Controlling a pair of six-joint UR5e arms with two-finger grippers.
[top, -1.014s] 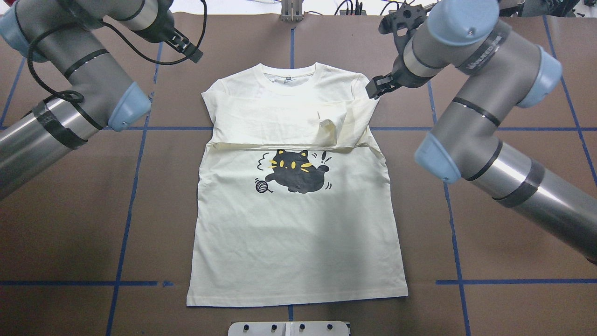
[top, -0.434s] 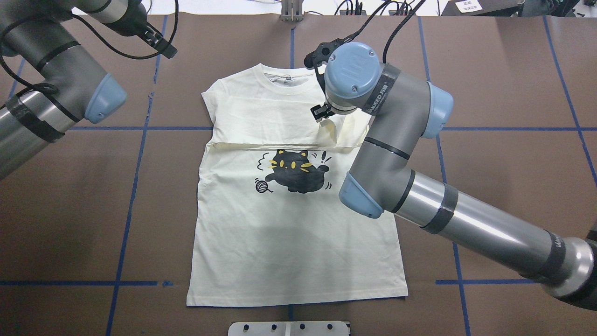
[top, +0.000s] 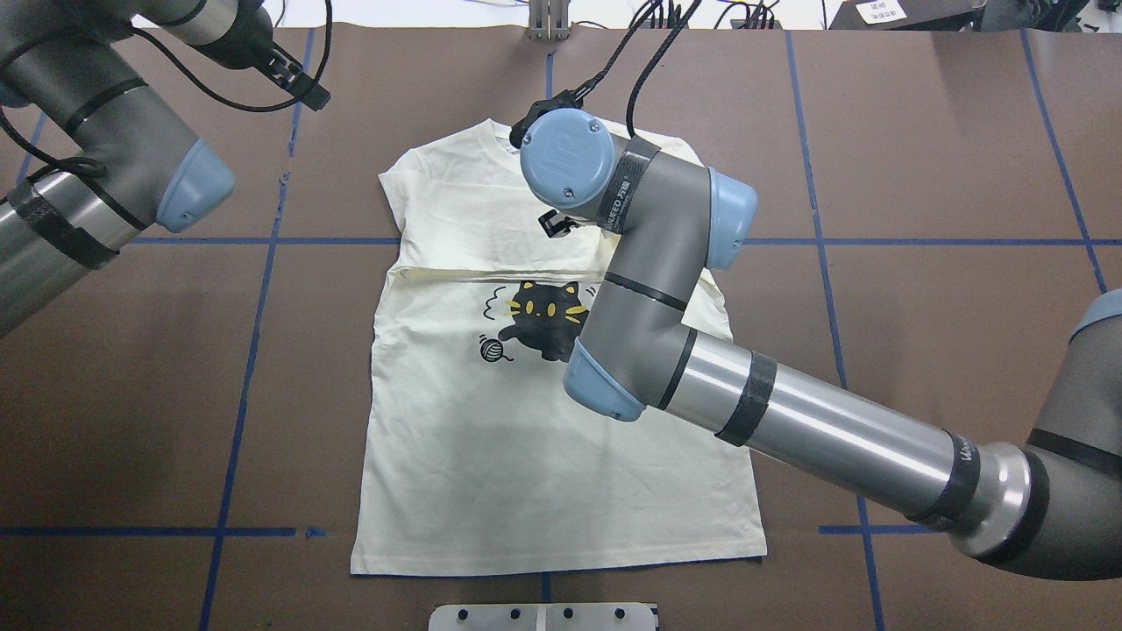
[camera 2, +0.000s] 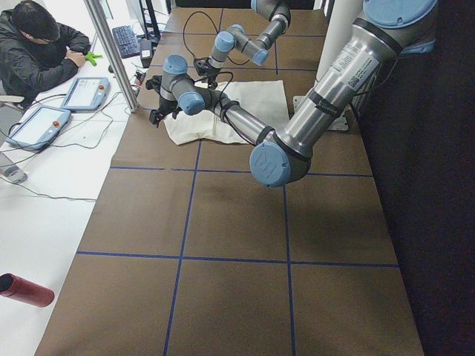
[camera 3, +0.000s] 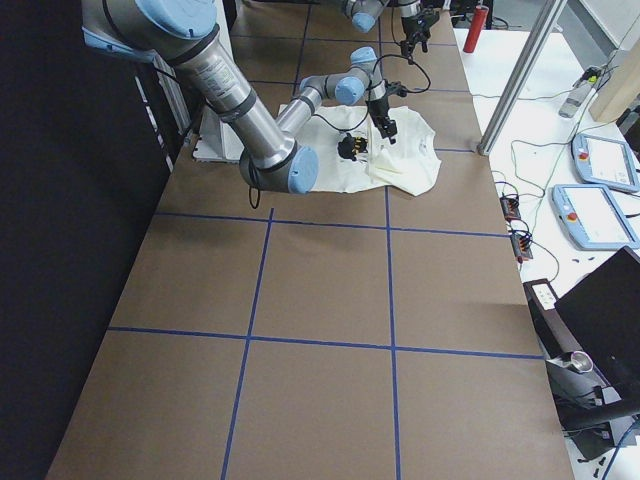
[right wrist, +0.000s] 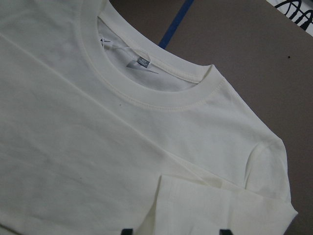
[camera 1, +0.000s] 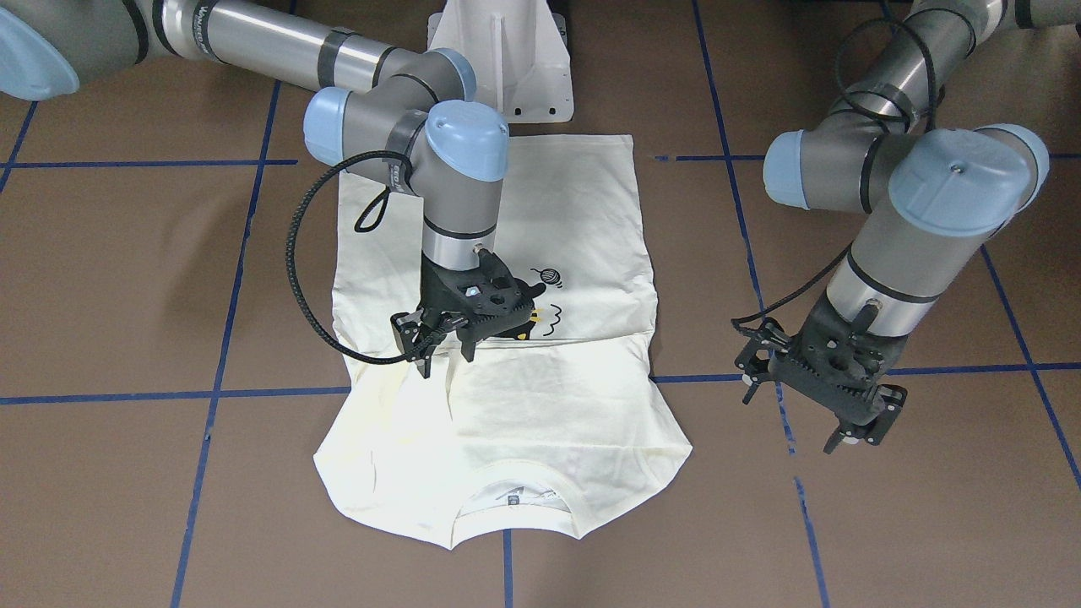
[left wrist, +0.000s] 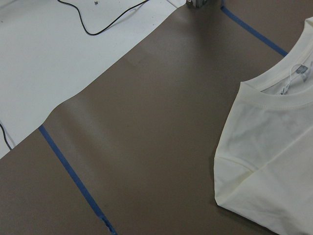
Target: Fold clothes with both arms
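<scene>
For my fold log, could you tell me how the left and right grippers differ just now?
The right gripper is low over the T-shirt's folded upper part; the left gripper hangs off the shirt, above bare table. The right arm reaches across the cat print; the left arm crosses no cloth. Both grippers point down with jaws open.

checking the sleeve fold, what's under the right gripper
The cream T-shirt: the right gripper hangs open over a folded-in sleeve cuff near the cat print. Whatever lies beneath that sleeve layer is covered.
</scene>
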